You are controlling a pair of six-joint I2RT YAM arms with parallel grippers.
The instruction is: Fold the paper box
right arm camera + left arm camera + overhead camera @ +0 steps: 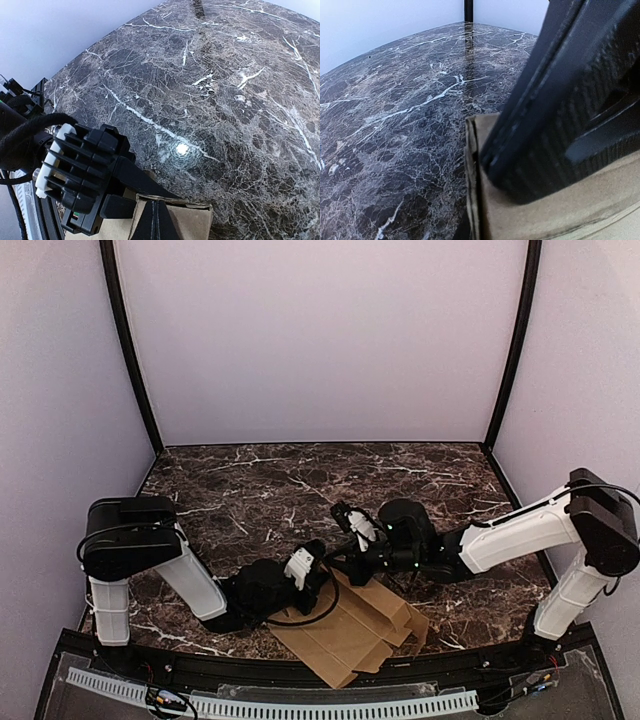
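Note:
The paper box is a partly folded brown cardboard box lying at the table's near edge, between the two arms. Both grippers meet at its far left corner. My left gripper is shut on a raised flap there; its upper finger runs along the flap's top edge. My right gripper is shut with nothing between its fingers, its tips resting against the same flap. In the left wrist view a black finger lies across the cardboard, and the layered flap edge stands upright.
The dark marble table stretches beyond the box to the white back wall. Black corner posts stand at both back corners. A slotted rail runs along the near edge. A black cable loops over the cardboard.

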